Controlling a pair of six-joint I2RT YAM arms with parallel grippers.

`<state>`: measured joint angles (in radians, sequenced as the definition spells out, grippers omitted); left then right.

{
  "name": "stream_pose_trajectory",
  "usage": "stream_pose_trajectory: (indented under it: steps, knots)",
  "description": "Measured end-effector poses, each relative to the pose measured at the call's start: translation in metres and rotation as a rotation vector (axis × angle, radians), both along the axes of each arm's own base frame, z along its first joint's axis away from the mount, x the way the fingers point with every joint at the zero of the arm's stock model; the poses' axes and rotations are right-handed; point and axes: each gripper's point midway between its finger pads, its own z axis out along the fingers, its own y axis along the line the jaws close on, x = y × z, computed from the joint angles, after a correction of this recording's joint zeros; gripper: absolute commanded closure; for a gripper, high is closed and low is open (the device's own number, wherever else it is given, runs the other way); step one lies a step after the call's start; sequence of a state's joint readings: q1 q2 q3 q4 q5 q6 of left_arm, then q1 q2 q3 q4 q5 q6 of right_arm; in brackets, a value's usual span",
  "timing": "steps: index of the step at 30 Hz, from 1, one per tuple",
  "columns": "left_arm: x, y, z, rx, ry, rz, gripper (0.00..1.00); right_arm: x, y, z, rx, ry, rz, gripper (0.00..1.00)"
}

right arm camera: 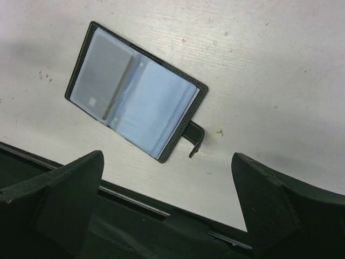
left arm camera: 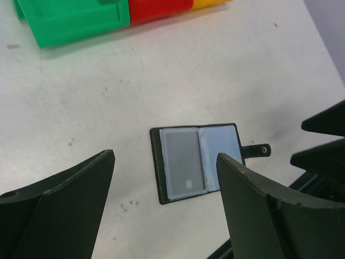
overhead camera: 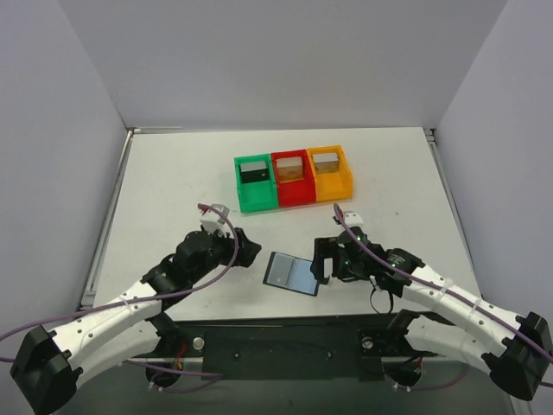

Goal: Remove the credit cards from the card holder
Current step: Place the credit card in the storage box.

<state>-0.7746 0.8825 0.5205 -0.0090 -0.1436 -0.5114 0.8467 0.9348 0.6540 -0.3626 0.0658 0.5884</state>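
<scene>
Our card holder (overhead camera: 292, 273) lies open by the worktop's (overhead camera: 173, 190) near edge, between left claw (overhead camera: 249, 249) and right claw (overhead camera: 321, 264), both spread and empty. We'd pin one flap, then pinch what looks like a card (left arm camera: 183, 162).

A white table (overhead camera: 173, 173) is enclosed on three sides by plain pale walls (overhead camera: 285, 60); its surface is lightly scuffed.

Open card holder (left arm camera: 194, 162) flat on white table (left arm camera: 226, 70) — inside facing up, left gripper (left arm camera: 165, 157) spread wide, green bin (left arm camera: 75, 21) beyond.
</scene>
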Motion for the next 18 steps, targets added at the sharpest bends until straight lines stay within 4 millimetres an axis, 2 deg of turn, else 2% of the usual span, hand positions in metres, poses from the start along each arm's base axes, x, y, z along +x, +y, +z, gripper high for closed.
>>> stream_pose_trajectory:
  steps: [4, 8, 12, 14, 18]
  knots:
    - [-0.022, -0.001, -0.031, -0.115, 0.124, -0.009, 0.21, 0.002, 0.001, -0.012, 0.059, 0.036, -0.032, 0.16]
    - [-0.032, -0.019, -0.042, -0.16, 0.22, -0.07, 0.32, 0.002, 0.021, -0.017, 0.107, 0.082, -0.008, 0.26]
    - [-0.038, -0.035, -0.051, -0.194, 0.291, -0.124, 0.34, 0.0, 0.038, -0.031, 0.117, 0.144, 0.008, 0.29]
    - [-0.042, -0.042, -0.054, -0.202, 0.307, -0.146, 0.33, -0.002, 0.044, -0.035, 0.123, 0.162, 0.019, 0.35]
    - [-0.052, -0.054, -0.058, -0.204, 0.329, -0.189, 0.33, -0.001, 0.052, -0.039, 0.145, 0.175, 0.022, 0.56]
